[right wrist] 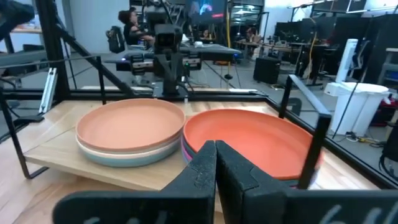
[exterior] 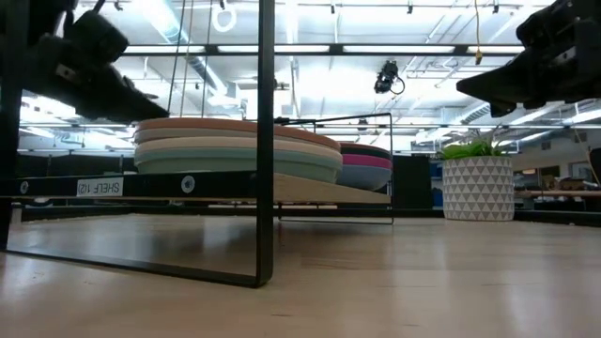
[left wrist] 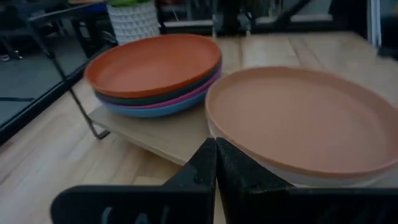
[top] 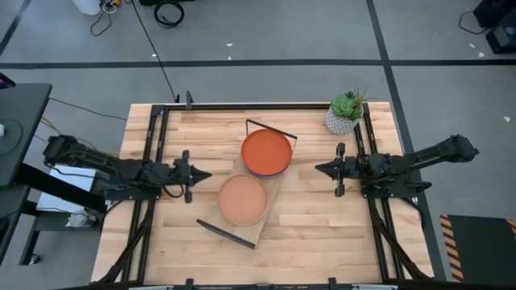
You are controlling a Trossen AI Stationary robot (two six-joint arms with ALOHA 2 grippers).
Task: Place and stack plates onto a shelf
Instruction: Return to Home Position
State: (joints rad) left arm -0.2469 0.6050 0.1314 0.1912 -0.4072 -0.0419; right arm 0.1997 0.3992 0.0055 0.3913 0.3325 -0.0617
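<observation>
table (top: 322, 234) first: what does it carry?

the shelf (top: 246, 230), lying slanted across the middle. on its far end is a stack with the orange plate (top: 266, 153) on top, on its near end a stack with the peach plate (top: 243, 200) on top.

any plate loose on the table?

i see none, so the stacking seems done. left gripper (top: 208, 174) and right gripper (top: 317, 167) hang near the left and right edges, fingers together, holding nothing.

White patterned plant pot (top: 342, 121) at a wooden tabletop (top: 322, 234) corner, black cable (top: 168, 13) on grey floor (top: 435, 32)
</observation>
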